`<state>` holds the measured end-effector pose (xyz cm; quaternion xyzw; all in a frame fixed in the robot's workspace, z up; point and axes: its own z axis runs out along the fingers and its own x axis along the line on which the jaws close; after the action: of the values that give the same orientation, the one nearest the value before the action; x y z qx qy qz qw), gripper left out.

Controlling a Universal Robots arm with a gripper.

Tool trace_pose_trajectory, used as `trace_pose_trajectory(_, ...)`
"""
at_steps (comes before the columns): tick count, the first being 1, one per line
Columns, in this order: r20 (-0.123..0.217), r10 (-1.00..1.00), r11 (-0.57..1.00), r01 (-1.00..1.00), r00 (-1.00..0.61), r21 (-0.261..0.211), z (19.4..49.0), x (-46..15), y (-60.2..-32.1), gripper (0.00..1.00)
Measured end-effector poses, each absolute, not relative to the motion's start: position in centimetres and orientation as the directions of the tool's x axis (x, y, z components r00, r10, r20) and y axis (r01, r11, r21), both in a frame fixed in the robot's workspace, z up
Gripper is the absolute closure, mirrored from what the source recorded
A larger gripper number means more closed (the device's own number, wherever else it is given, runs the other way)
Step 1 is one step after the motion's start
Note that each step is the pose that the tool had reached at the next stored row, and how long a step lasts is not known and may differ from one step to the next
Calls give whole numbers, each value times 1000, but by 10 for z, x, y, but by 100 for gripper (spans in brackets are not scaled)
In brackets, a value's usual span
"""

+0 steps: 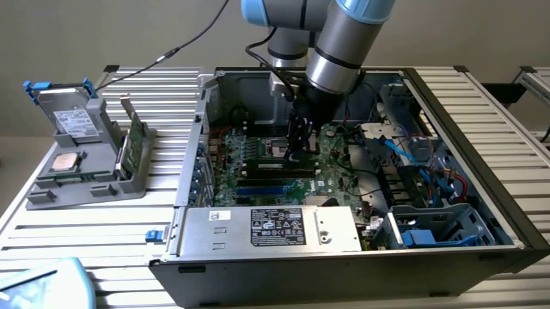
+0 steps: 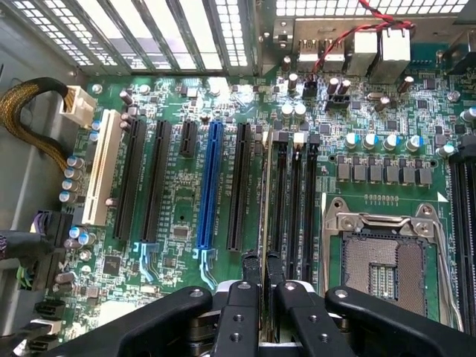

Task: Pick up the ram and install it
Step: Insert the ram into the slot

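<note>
While the arm reaches down into the open computer case (image 1: 344, 270), the gripper (image 1: 297, 153) sits low over the motherboard (image 2: 175, 197), close to the bank of black memory slots (image 2: 280, 201).

Fingers: drawn narrow, the two fingertips (image 2: 251, 262) nearly together. A thin pale-green edge runs out from between them. Judged to be the ram (image 2: 262, 201), seen edge-on and pinched at its middle.

Where the ram is: inside the case, in the grip, down at board level. It is not in the grey holder (image 1: 86, 177) at the exterior view's left, well apart from the case. A spare stick (image 1: 131, 147) stands upright in that holder.

Key relation:
- The ram's long axis runs parallel to the memory slots and to the blue slot (image 2: 212, 186).
- The fingers straddle its thin faces, so the stick lies directly between them, not off to one side.
- The edge sits between a long black expansion slot (image 2: 238, 186) and the nearest visible memory slot, just beside the latter.
- The processor socket (image 2: 383, 260) lies on the far side of the memory bank, empty under its metal frame.

Unresolved: cannot tell whether a slot lies directly under the stick, hidden by its own edge, or whether the stick touches the board.

Judgement: pick-up done; alignment along the slots looks good, sideways registration unconfirmed.
</note>
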<state>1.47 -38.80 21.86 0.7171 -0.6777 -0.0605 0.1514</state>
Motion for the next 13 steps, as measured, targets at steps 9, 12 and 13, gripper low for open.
trace_pose_trajectory(9,118,-990,-36,-949,76,313,219,17,-390,86)
trace_pose_trajectory(12,117,-990,-36,-948,77,316,219,19,-390,86)
trace_pose_trajectory(13,117,-990,-36,-948,77,316,218,19,-390,86)
